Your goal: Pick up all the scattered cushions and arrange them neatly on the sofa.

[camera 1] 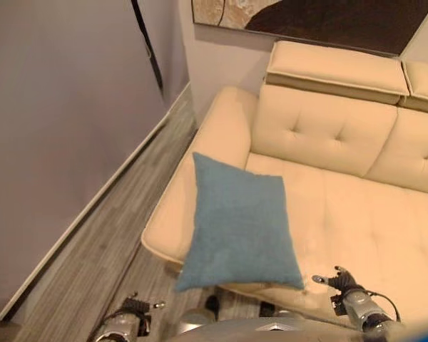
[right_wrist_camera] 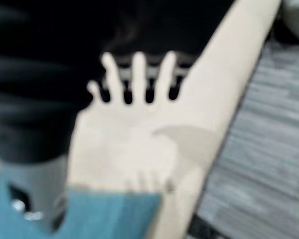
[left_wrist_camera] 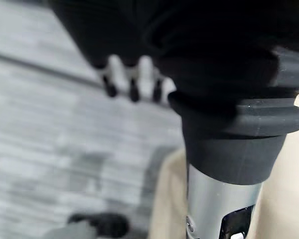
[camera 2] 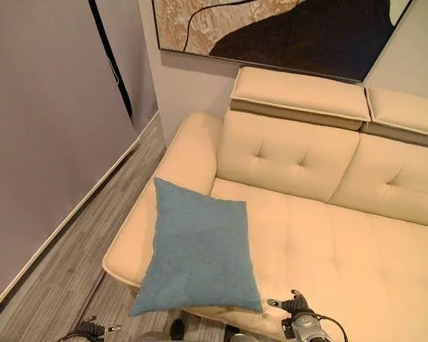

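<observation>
one blue cushion [camera 1: 239, 224] on sofa [camera 1: 357, 206], corner overhanging

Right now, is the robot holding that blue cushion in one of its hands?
No. The blue cushion lies on the sofa against its armrest, and the right hand and left hand are both apart from it.

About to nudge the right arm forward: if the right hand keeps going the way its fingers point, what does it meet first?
Most likely the sofa seat: the right hand hangs over it, open, beside the blue cushion. Height above it is unclear.
</observation>
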### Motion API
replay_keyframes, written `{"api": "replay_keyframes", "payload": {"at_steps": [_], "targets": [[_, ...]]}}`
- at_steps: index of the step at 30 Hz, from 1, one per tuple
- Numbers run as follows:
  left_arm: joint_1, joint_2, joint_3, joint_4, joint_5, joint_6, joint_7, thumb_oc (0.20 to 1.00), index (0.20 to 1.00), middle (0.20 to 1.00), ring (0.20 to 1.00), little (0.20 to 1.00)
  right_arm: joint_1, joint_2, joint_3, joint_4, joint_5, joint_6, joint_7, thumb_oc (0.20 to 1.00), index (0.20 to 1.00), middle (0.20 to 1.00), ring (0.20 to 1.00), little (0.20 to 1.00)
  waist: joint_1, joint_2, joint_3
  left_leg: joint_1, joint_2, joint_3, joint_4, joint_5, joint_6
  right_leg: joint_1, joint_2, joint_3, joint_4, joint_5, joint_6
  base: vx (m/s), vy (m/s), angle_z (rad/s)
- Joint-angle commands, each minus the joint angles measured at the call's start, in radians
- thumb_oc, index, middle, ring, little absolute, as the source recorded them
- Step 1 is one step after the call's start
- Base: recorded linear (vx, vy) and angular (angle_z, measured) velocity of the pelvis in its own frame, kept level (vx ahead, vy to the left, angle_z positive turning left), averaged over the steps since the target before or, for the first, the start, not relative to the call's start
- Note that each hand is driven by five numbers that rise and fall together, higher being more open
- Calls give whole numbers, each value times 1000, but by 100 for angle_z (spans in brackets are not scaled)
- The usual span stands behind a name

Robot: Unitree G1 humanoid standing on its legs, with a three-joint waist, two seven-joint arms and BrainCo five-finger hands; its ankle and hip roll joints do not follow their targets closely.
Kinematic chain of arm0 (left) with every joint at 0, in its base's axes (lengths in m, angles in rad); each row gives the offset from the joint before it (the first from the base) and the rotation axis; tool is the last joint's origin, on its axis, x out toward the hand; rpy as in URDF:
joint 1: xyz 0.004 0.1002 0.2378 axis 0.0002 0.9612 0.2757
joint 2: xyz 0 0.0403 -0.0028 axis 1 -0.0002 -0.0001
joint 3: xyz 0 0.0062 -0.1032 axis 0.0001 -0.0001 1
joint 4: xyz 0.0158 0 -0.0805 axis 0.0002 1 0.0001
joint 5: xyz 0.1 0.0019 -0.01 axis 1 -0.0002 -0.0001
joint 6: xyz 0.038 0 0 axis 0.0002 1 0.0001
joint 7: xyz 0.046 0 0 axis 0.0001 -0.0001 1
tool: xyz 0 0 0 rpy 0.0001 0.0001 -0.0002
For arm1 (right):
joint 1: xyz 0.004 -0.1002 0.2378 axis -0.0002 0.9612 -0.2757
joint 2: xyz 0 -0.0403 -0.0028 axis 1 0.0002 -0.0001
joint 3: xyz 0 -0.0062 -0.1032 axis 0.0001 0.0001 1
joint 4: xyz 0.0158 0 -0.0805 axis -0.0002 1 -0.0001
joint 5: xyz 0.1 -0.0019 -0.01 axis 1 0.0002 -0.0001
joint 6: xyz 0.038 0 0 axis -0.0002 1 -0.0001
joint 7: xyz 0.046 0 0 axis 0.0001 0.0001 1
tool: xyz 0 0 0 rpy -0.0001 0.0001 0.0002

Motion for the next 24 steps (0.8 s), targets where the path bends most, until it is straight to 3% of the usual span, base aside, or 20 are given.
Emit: {"api": "replay_keyframes", "payload": {"at_steps": [1,6,10,16,20,24], "targets": [[-64,32,36,-62,-63,-40,62,1000,1000,1000,1000,1000,-16,-47,1,-26,39,-20,-40,1000,1000,1000,1000,1000,16,-43,7,-17,-36,29,14,-4,-9,-17,-40,-2,36,30,67,61,-103,21],[-68,11,64,-302,-182,-89,142,1000,1000,1000,1000,1000,-21,-65,-19,-73,63,-26,-69,1000,1000,1000,1000,1000,16,-42,25,-23,-27,21,0,4,-19,-10,-32,-22,14,27,63,10,-74,5],[-68,-16,52,-444,-268,-122,132,1000,1000,1000,1000,1000,-33,-76,-11,-113,66,-30,-74,1000,1000,1000,1000,1000,14,-38,45,-37,-22,15,0,7,-24,-18,-29,-34,9,26,60,-27,-41,2],[-156,-40,-21,-505,-328,-145,122,1000,1000,1000,1000,1000,-123,-81,30,-160,88,-38,-91,1000,1000,1000,1000,1000,-1,-16,115,-114,-23,14,4,28,-25,-109,-31,-32,33,39,56,-133,-7,7],[-244,-46,-85,-543,-346,-170,132,1000,1000,1000,1000,1000,-218,-78,69,-207,125,-53,-106,1000,1000,1000,1000,1000,-12,-1,166,-245,-32,24,54,41,-19,-261,-44,-12,106,53,44,-200,26,-1],[-284,-49,-118,-547,-351,-176,136,1000,1000,1000,1000,1000,-257,-79,80,-230,146,-61,-119,1000,1000,1000,1000,1000,-15,-6,162,-331,-33,29,87,45,-16,-344,-51,1,135,60,41,-97,8,-10]]}}
